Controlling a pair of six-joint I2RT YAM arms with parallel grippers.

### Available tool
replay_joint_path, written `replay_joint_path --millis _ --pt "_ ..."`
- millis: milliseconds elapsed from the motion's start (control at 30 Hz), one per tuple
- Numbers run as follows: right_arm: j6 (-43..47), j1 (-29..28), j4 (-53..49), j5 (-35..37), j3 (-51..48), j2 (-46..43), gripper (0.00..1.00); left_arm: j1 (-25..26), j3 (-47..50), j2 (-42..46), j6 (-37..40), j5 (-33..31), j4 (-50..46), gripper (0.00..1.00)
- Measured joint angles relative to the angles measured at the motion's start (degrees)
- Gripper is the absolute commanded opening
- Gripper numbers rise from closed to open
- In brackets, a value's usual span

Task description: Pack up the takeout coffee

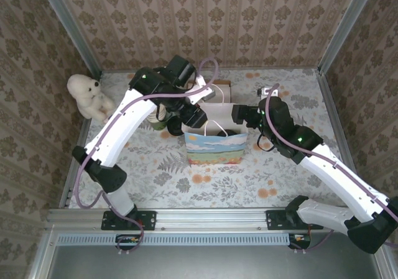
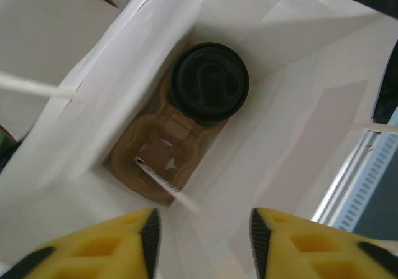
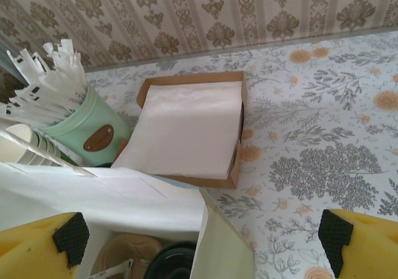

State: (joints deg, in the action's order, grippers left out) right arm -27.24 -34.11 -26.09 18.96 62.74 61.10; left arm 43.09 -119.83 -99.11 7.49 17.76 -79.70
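Hovering left claw (image 2: 203,234) over takeout coffee (image 2: 210,81)

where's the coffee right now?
Left wrist view: the coffee sits inside the bag, in one slot of the carrier at its bottom, directly below the left gripper.

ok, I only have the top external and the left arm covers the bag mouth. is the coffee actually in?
Observer: Yes. On the left wrist view the takeout coffee stands upright, lid on, in a brown cardboard carrier at the bottom of the bag.
Operator: left gripper holding anything?
Observer: No. The left gripper hangs over the bag mouth, fingers apart, nothing between them.
Operator: and the right?
Observer: The right gripper is wide open, the bag's rim in view between its fingers, no contact that I can see.
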Motion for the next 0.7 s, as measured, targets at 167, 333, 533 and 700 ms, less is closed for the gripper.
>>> replay_joint_path --millis 167,333,533,700 --pt "-0.2 0.0 -1.5 -1.7 -0.6 -1.5 0.99 -0.5 2.0 2.1 -1.6 -0.7 4.1 0.9" --pt "-0.2 0.1 -2.1 -7.7 -0.9 -1.3 0.99 -2.7 17.8 13.2 -4.5 1.3 18.3 1.0" --pt "-3.3 -0.1 -2.5 -14.9 -0.6 3.9 0.98 -3.0 42.1 28.6 -14.1 -3.2 45.0 1.0" --pt "-5.6 -2.4 -2.3 -17.9 -0.2 9.0 0.98 -4.8 57.2 38.6 -25.2 -15.5 61.3 1.0"
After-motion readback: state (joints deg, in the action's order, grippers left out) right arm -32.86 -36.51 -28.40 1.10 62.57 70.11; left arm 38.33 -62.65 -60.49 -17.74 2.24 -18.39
